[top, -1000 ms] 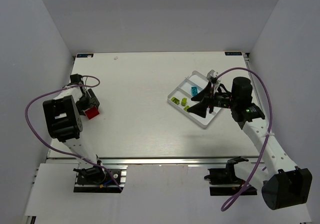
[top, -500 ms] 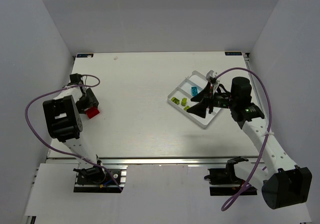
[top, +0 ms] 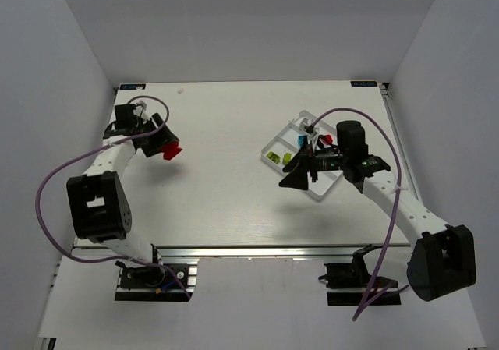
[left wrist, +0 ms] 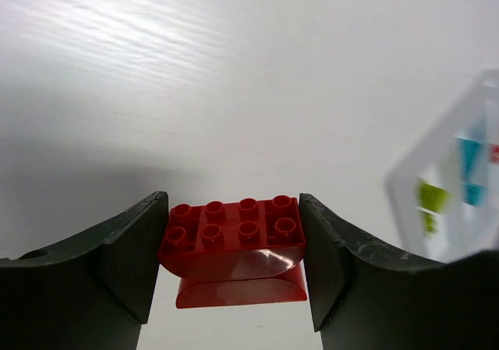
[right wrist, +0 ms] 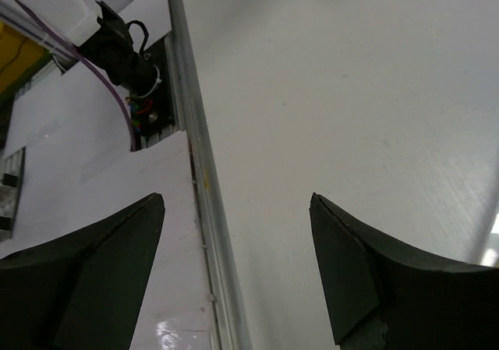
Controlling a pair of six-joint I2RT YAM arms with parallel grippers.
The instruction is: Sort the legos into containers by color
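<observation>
I can read no text, number or brand in any of my three views. In the top view a small dark tag (top: 129,87) sits at the table's (top: 226,116) far edge at about 10 o'clock, and another (top: 363,83) at about 2 o'clock. Whatever is printed on them is too small for me to make out.

A red brick (left wrist: 234,237), two rows of four studs with a curved underside, sits level, clamped in the left pincer (top: 166,147) near the table's far-left corner. The shallow white tray (top: 269,144) lies skewed near the right edge. Lime green bricks (top: 273,157) occupy its leftmost compartment, with a cyan brick (top: 300,140) in the next.
</observation>
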